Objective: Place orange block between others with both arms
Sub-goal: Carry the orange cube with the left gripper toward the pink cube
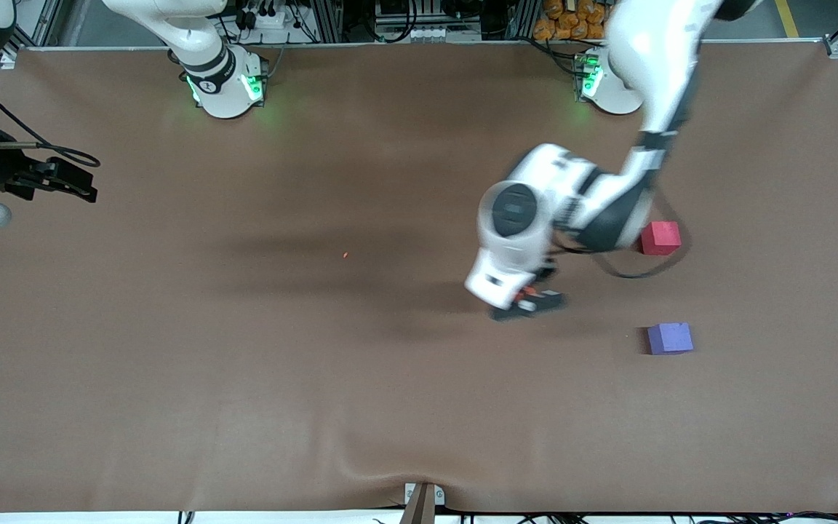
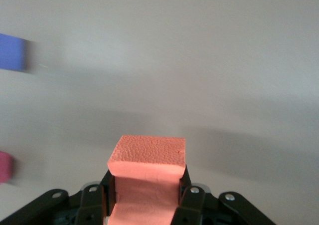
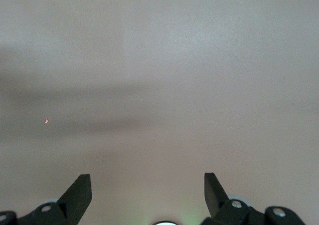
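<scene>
A brown desk [image 1: 244,378] fills the scene. Nearest lies the purple cube [image 1: 670,338]. The left end effector [image 1: 528,302] is clenched on the orange block [image 2: 147,177], high over the desk away from the gap, not yet ready for placing. Farther sits the pinkish-red cube [image 1: 660,238]; nothing blocks between. The right end effector [image 1: 62,182] waits, released.

Brown table cover [image 1: 244,378], tiny orange speck [image 1: 345,255] on it, orange items [image 1: 564,22] past its edge

left pincer [image 2: 144,197] clamped, right pincer [image 3: 148,185] agape — waiting
</scene>
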`<state>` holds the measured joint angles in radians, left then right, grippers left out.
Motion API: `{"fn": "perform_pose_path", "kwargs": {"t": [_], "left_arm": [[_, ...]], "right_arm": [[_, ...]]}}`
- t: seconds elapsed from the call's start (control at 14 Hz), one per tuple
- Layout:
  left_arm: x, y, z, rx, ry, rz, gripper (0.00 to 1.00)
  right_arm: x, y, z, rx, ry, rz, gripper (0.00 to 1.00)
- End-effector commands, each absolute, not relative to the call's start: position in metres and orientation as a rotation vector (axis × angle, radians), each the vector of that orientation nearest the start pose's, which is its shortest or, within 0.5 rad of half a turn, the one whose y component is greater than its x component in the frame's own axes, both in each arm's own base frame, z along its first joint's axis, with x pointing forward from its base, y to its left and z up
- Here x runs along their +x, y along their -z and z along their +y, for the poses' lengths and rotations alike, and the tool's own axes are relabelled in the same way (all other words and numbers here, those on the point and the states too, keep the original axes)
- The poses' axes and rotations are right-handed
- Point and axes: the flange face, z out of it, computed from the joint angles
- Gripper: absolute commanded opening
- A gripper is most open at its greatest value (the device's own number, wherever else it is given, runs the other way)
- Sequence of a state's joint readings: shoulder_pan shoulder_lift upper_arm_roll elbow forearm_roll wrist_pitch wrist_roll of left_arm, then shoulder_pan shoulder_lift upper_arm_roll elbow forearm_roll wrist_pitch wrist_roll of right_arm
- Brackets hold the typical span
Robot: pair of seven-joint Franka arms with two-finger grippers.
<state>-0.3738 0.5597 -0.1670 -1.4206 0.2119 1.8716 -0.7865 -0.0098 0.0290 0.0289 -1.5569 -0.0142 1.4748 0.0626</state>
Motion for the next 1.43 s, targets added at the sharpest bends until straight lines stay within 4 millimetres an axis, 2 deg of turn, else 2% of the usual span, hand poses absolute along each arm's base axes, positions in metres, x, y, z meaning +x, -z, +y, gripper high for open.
{"fn": "perform_pose_path", "kwargs": {"t": [0.0,0.14,0.21,0.36,0.5,0.64,0.79,0.86,1.0,1.36], "left_arm": [[0.632,-0.394,-0.256,-2.99,-0.121,-0.272,0.0],[0.645,-0.405,-0.186,-2.994,-0.189,-0.181,0.0],[0.645,-0.407,-0.157,-2.996,-0.215,-0.135,0.0],[0.637,-0.398,-0.113,-2.99,-0.264,-0.096,0.0],[0.631,-0.381,-0.063,-3.005,-0.276,-0.057,0.0],[0.62,-0.354,-0.021,-3.031,-0.248,0.026,0.0],[0.61,-0.327,0.01,-3.053,-0.221,0.068,0.0],[0.606,-0.313,0.019,-3.068,-0.187,0.067,0.0],[0.602,-0.297,0.019,-3.088,-0.111,0.065,0.0],[0.593,-0.273,0.014,-3.103,-0.055,0.052,0.0]], "right_arm": [[0.545,-0.611,0.008,-3.173,-0.166,0.056,1.0],[0.544,-0.611,0.008,-3.173,-0.168,0.056,1.0],[0.544,-0.611,0.008,-3.173,-0.168,0.056,1.0],[0.544,-0.611,0.008,-3.173,-0.168,0.056,1.0],[0.544,-0.611,0.008,-3.171,-0.168,0.056,1.0],[0.545,-0.61,0.008,-3.173,-0.168,0.056,1.0],[0.545,-0.61,0.008,-3.173,-0.168,0.056,1.0],[0.545,-0.61,0.008,-3.171,-0.168,0.055,1.0],[0.544,-0.611,0.008,-3.171,-0.168,0.056,1.0],[0.545,-0.61,0.008,-3.171,-0.168,0.055,1.0]]}}
